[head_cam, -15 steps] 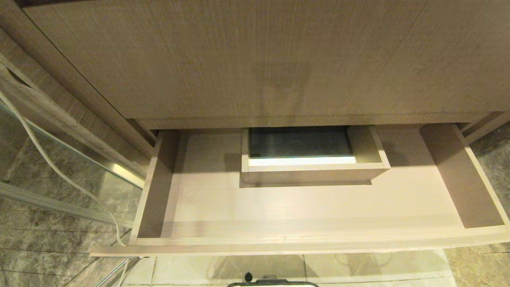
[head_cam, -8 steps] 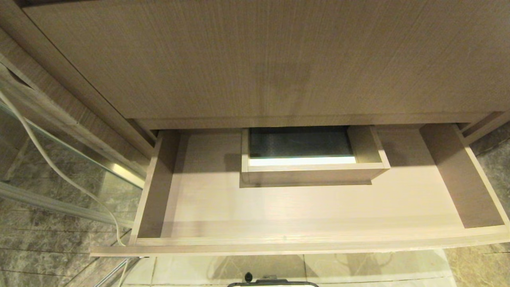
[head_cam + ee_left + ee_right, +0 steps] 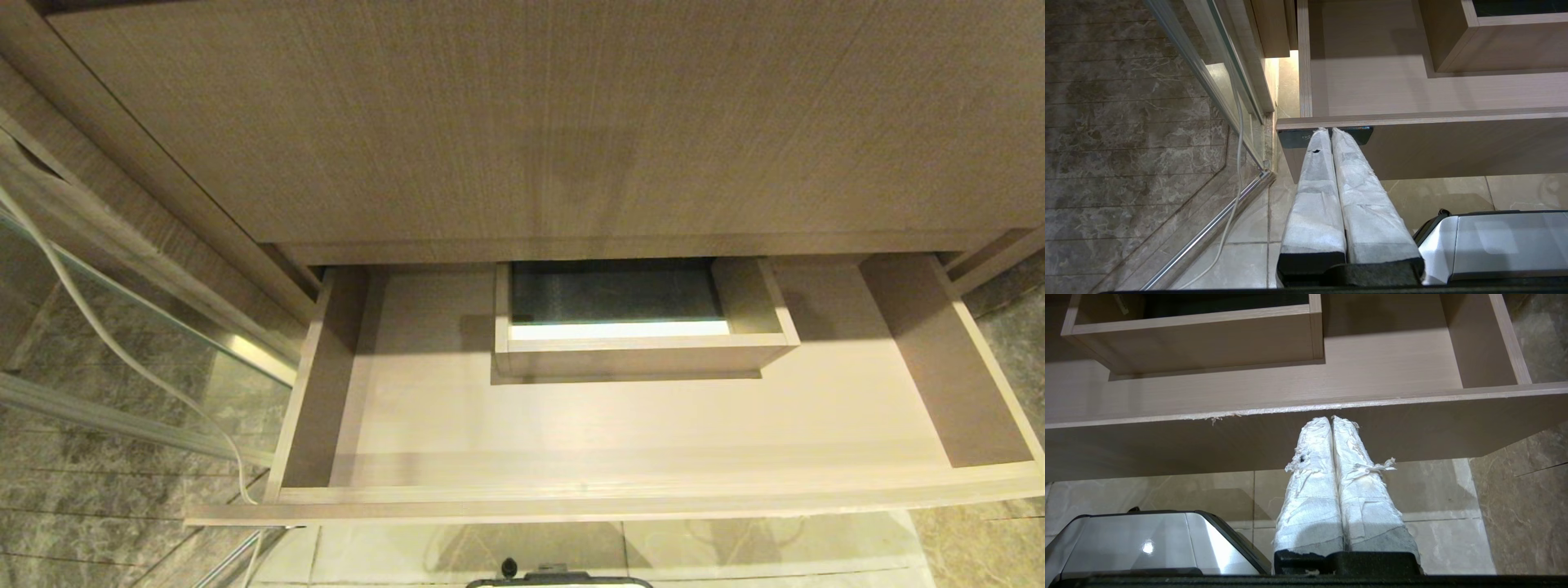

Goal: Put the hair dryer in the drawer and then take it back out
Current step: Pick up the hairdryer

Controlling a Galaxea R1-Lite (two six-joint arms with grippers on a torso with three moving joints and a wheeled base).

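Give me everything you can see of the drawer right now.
The wide, shallow light-brown wood-grain drawer is pulled open below the taller wood-grain panel. Its front is handleless, with a dark strip near the top of its left end; a rectangular boxed cutout stands mid-floor, showing dark floor through it. Nothing lies on its visible floor; no hair dryer is in view. Both wrapped grippers, left and right, are shut and sit below the front edge; contact cannot be told.
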